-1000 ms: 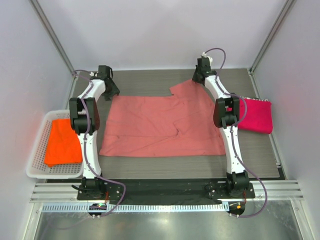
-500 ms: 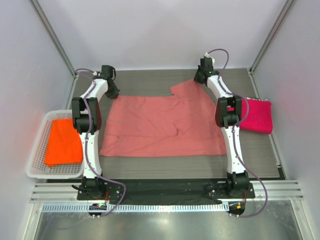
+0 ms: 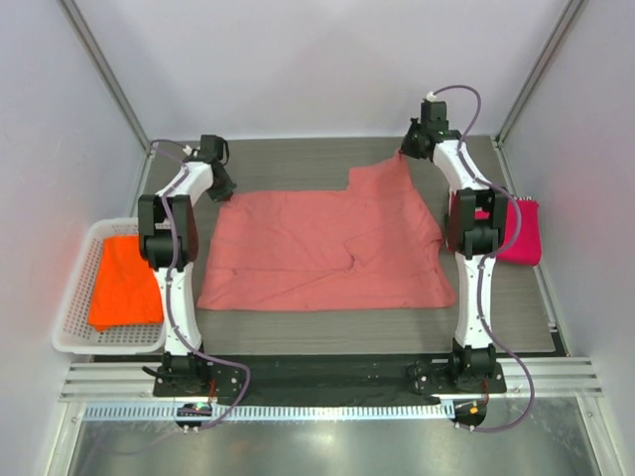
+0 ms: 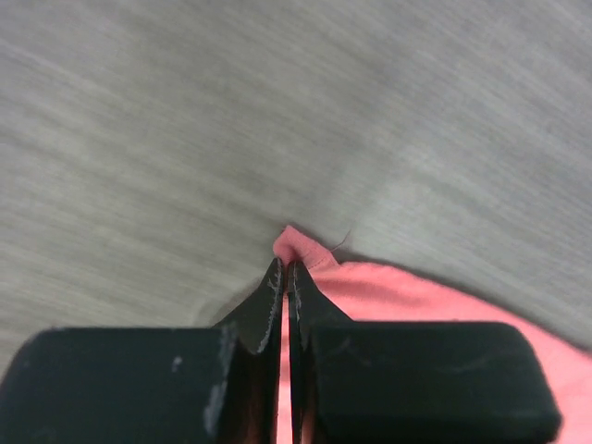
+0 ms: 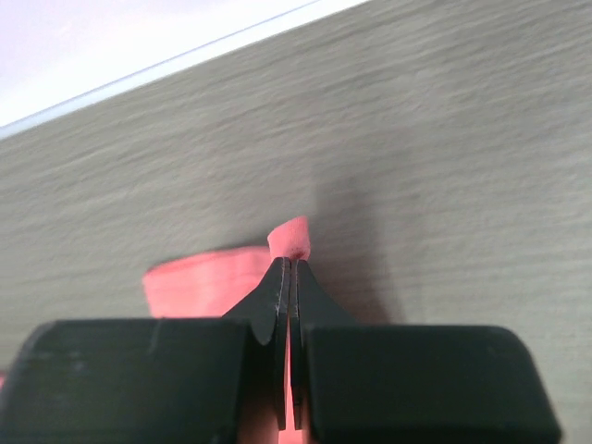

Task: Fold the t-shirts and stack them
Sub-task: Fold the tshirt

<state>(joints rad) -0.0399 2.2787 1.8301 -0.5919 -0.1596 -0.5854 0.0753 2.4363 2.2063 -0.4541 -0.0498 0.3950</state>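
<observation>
A salmon-pink soft cloth short-sleeved t-shirt lies spread flat over the middle of the grey wood-grain tabletop. Its near hem runs along the near edge, and a small crease sits near its centre.

The left hand is at the far left of the tabletop. Its two black fingers are pressed together on the far left corner of the salmon-pink shirt. In the left wrist view a small tip of pink cloth pokes out past the fingertips, low against the tabletop.

The right hand is near the far right corner of the tabletop. It likewise pinches the shirt's far right corner, and a little tab of cloth shows beyond its closed fingers. In the top view the cloth on that side rises in a narrow flap towards this hand.

A magenta folded cloth t-shirt rests at the right edge of the tabletop, partly hidden behind the right arm and just beside the salmon-pink shirt's right side.

A bright orange cloth t-shirt lies in a white plastic lattice basket standing at the left edge of the tabletop.
</observation>
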